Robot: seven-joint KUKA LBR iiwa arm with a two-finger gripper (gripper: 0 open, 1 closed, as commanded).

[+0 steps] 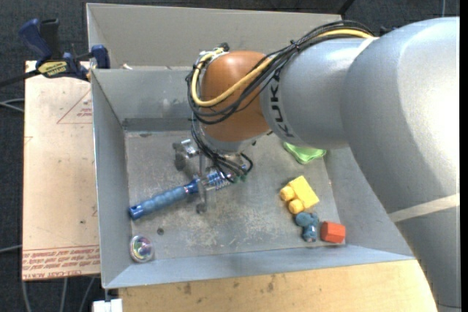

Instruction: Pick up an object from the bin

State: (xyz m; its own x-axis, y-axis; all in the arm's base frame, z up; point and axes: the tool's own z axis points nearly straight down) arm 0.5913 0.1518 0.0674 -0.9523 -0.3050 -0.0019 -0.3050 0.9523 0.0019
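The blue stick-shaped tool (164, 199) lies slantwise on the bin (110, 157) floor, left of centre. The claw (202, 190) is down at its right end; whether it is open or clamped on the tool I cannot tell. A grip that far off-centre risks the long free end sagging, twisting and slipping out on lifting. The yellow block (300, 193) and clear marble (141, 248) lie well apart.

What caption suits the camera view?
KUKA arm low over one end of a blue stick; yellow block, orange cube nearby.
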